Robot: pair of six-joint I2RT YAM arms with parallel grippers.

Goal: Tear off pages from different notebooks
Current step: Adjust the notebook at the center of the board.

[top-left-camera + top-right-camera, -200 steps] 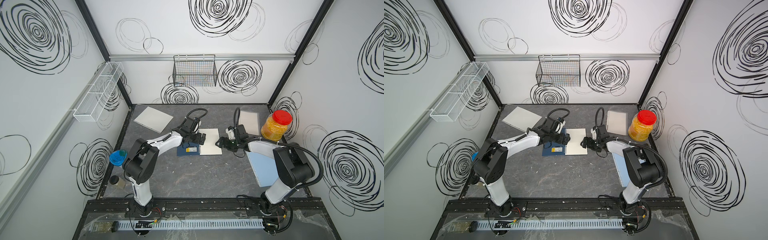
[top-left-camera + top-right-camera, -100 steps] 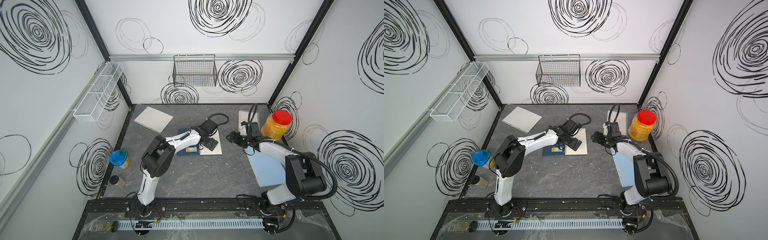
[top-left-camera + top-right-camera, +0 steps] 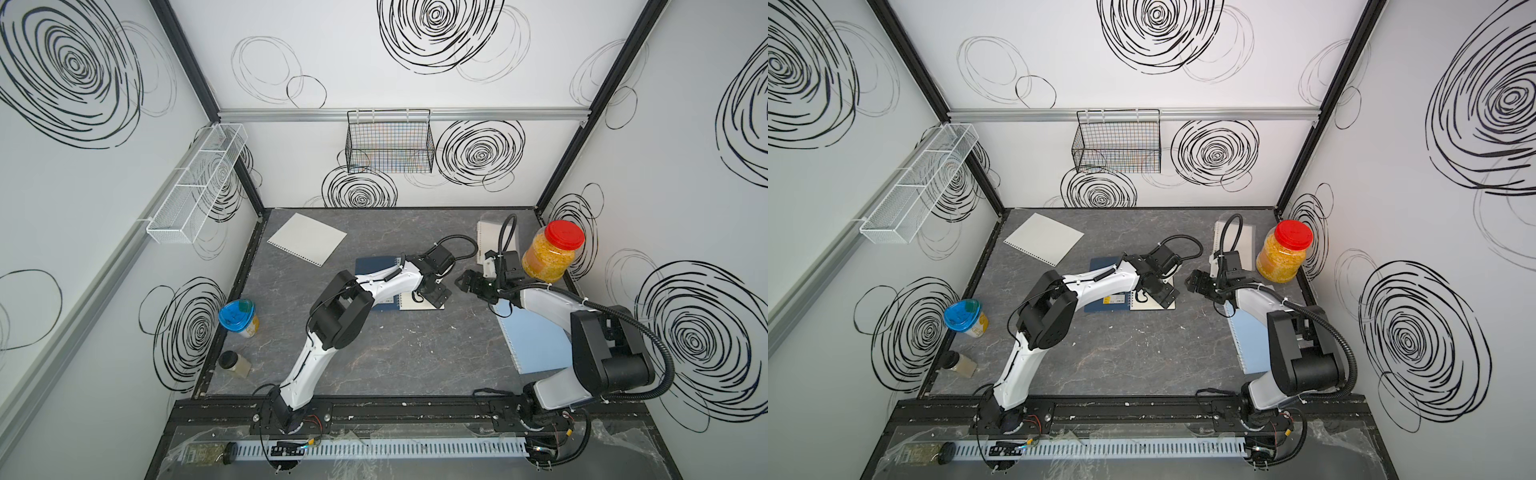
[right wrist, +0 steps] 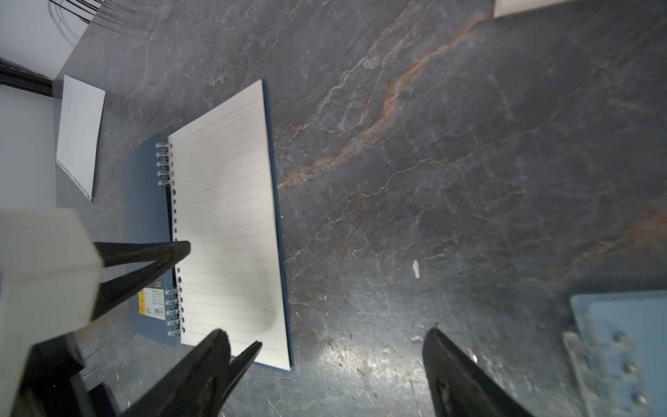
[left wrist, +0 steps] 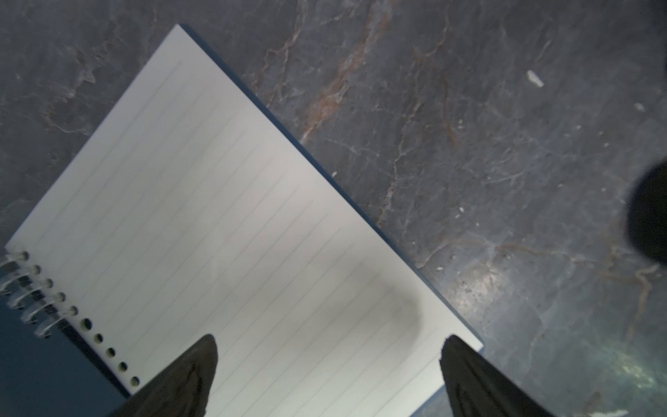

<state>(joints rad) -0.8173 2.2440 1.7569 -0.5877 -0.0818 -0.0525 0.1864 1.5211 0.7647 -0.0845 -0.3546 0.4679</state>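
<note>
Roughly midway across the table (image 3: 374,353), in both top views, the navy notebook (image 3: 371,266) lies open, its lined page (image 3: 415,306) turned toward the right edge. The left gripper (image 3: 438,295) stands over that page with its jaws spread wide, holding nothing. The right gripper (image 3: 464,283), also spread and empty, hovers just beside the page's outer edge, over bare table. The light blue notebook (image 3: 1250,345) lies closed along the right edge. The frosted notebook (image 3: 1246,237) is in the far right corner, and a loose page (image 3: 1044,239) lies near the far left corner.

From the left wrist, both fingers (image 5: 191,375) straddle the lined page (image 5: 234,224); whether they touch it cannot be told.

From the right wrist, the right gripper's fingers (image 4: 458,375) frame bare table, with the navy notebook (image 4: 148,216) off to one side. Along the middle of its punched edge the holes sit free of the wire coil (image 4: 164,164).
</note>
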